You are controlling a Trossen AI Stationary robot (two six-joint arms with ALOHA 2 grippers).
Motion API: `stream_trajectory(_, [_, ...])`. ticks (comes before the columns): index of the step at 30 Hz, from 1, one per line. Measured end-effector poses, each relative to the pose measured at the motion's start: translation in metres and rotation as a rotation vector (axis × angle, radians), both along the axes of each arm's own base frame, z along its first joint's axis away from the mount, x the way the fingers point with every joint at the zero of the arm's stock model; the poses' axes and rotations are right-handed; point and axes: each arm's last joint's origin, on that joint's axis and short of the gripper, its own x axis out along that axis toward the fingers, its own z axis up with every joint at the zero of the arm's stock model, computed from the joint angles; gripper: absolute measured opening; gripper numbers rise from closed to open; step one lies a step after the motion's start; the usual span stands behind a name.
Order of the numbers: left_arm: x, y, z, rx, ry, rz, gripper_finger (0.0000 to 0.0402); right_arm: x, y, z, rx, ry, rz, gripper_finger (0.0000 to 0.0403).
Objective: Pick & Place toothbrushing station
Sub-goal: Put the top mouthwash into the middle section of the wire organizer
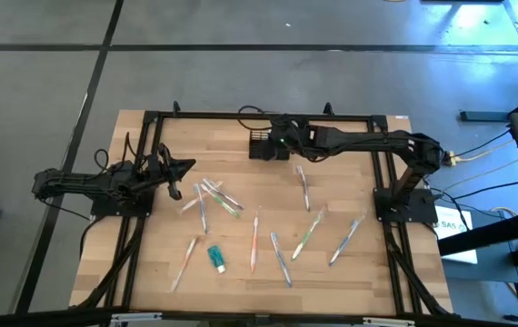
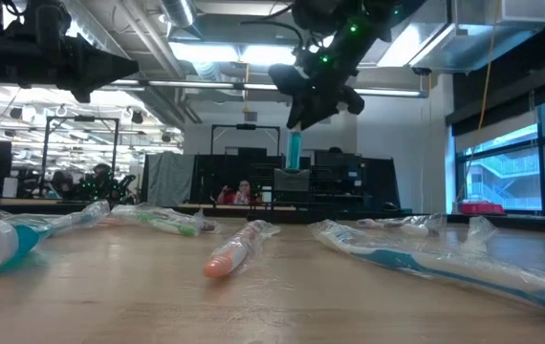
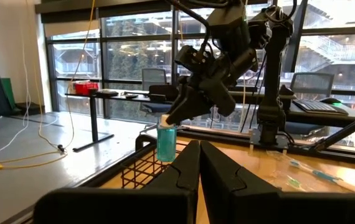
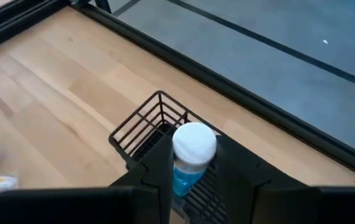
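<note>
right gripper (image 4: 193,171): you pinch the teal tube (image 4: 190,158) cap-up above the caddy (image 4: 146,127), lined up to drop in.
left gripper (image 3: 199,168): fingers closed, empty, parked clear at the table's left side.

The pale wood counter (image 1: 150,263) carries a black wire caddy (image 1: 257,145) at its far edge, about mid-width. Wrapped toothbrushes (image 1: 254,241) lie scattered over the middle and near half (several overlapping at left), with a teal tube (image 1: 216,258) among them.
</note>
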Motion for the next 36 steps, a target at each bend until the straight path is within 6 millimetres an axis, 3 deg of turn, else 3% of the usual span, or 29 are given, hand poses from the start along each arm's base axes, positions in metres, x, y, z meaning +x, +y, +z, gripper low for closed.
stream_trajectory(17, [0.0, 0.0, 0.0, 0.0, 0.0, 0.0, 0.0006, -0.009, -0.006, -0.018, 0.024, 0.032, -0.111, 0.0101])
stream_trajectory(27, [0.0, 0.0, 0.0, 0.0, 0.001, 0.0, 0.0006, 0.001, -0.008, -0.04, 0.024, 0.073, -0.107, 0.0103])
stream_trajectory(36, [0.0, 0.0, 0.0, 0.0, 0.001, 0.0, 0.0006, 0.003, -0.008, -0.044, 0.049, 0.061, -0.102, 0.0104])
